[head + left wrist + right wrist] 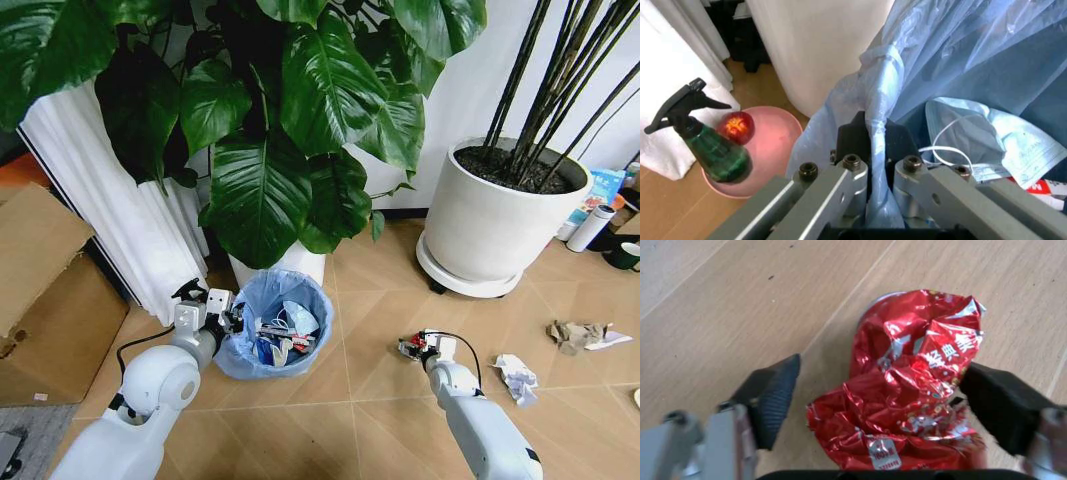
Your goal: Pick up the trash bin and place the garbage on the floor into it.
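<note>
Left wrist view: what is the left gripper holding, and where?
The left gripper is shut on the round dark trash bin, pinching its rim through the crinkly light-blue bag.

Crumpled red foil wrapper (910,390) between spread black pads (773,395) of right gripper (887,400), over tan wood floor (740,305).

Bright, even daylight; glare on the red wrapper (910,390), nearby fingers (773,400) blurred.

Head view high, downward over floor (380,390); wrist views close.
</note>
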